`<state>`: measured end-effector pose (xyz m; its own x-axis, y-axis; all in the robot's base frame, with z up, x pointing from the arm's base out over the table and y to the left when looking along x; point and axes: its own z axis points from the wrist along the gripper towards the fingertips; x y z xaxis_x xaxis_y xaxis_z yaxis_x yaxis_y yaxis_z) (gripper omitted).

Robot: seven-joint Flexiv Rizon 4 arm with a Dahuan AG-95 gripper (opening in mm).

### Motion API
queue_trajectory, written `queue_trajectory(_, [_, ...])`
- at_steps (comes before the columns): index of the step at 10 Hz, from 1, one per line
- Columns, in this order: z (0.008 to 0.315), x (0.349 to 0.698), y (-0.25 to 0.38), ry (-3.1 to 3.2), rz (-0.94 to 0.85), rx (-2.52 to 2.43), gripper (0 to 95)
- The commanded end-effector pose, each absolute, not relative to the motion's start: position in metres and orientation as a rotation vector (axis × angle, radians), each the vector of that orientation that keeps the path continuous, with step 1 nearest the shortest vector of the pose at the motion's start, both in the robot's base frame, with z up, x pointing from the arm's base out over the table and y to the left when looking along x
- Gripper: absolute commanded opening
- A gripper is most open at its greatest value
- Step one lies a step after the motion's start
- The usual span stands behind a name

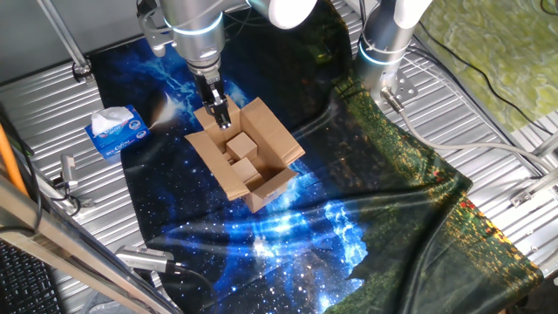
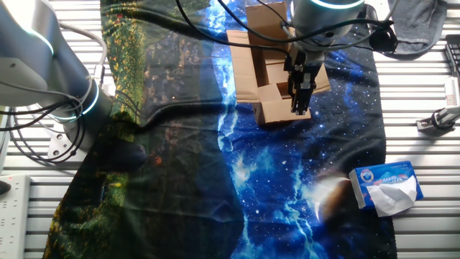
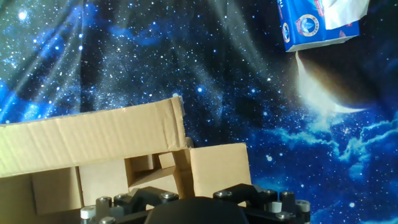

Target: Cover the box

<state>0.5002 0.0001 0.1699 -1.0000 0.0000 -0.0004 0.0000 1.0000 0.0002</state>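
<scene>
Cardboard box (image 1: 247, 157) sits mid-cloth (image 1: 349, 209), flaps open, corners skewed to the surface edges. I see the gripper (image 1: 221, 118) low at its rim; jaws are open, grip empty. Only hand view shows flap corrugation up close. Tissue box (image 2: 387, 185) logo unreadable.

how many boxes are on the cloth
2. The brown cardboard box sits open near the middle of the starry cloth, under the end effector. The blue-and-white tissue box lies apart from it, at the cloth's edge. None appears hidden.
</scene>
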Motion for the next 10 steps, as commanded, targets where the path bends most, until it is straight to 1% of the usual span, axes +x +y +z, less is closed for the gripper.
queue_trajectory(1, [0.17, 0.5, 0.0, 3.142, 0.0, 0.0, 95.0])
queue_trajectory(2, [0.1701, 0.5, 0.0, 3.069, 0.037, -0.451, 0.0])
queue_trajectory(10, [0.1743, 0.4995, 0.001, 3.104, -0.005, -0.425, 0.0])
